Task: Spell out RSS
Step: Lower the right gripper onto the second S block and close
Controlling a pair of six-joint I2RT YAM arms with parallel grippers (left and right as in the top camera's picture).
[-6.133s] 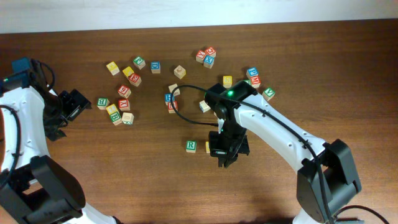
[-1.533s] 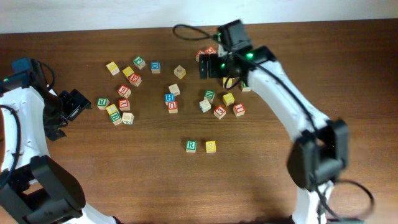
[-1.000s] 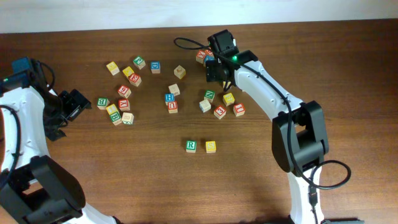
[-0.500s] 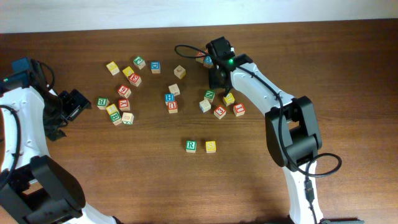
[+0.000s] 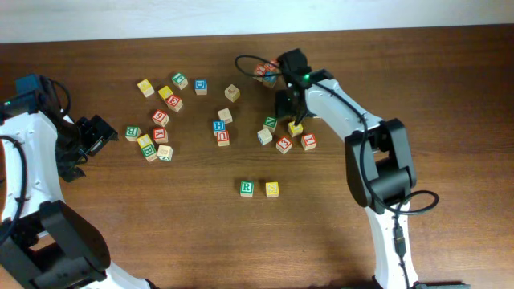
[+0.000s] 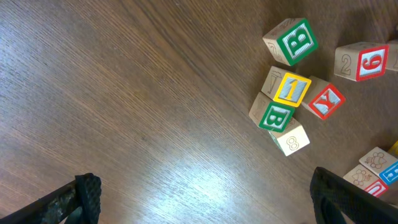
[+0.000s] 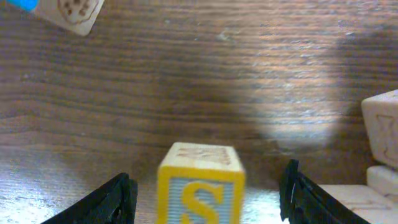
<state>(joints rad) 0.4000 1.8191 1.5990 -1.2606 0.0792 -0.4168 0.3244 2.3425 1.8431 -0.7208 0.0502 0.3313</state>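
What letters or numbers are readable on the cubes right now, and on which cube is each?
"S" on the yellow-framed cube, right wrist view.
"R", green, on the white-faced cube, overhead view.
"B", green, on the upper cube, left wrist view.
"1" on the yellow cube, same view.
The other cube faces in the overhead view are small and hard to read.

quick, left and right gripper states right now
Left gripper: open, empty.
Right gripper: open, straddling the S cube, not clamped on it.
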